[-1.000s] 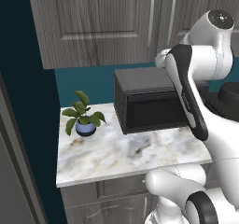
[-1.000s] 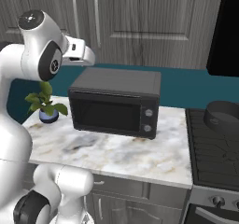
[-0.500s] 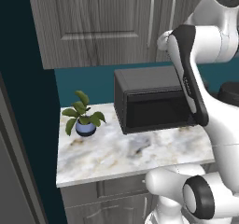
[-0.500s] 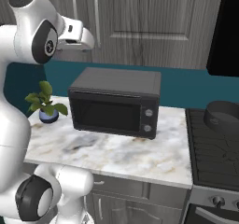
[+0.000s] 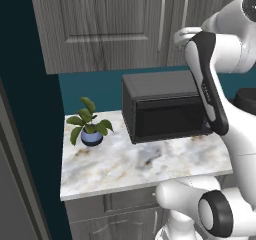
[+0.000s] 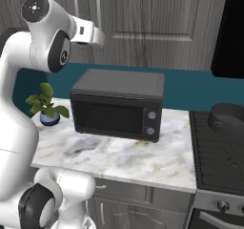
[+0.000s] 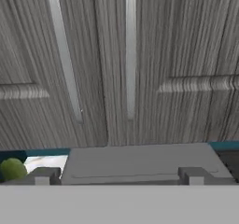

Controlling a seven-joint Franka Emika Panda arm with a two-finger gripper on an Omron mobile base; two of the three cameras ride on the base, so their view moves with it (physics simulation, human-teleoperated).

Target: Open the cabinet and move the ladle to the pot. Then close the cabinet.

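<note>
Even, soft rendered light; hand view slightly blurred.

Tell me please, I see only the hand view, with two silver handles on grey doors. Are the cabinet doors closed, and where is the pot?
Observer: Yes, the cabinet is closed; in the left base view both doors sit flush, with no gap at the seam.
Operator: And the pot?
Observer: The pot stands on the stove, to the right of the microwave, in the right base view.
Operator: Is the gripper touching a handle?
Observer: No. In the hand view the gripper is open and apart from the handles, above the microwave's top.
Operator: Anything else on the counter?
Observer: A small potted plant stands left of the microwave.
</note>
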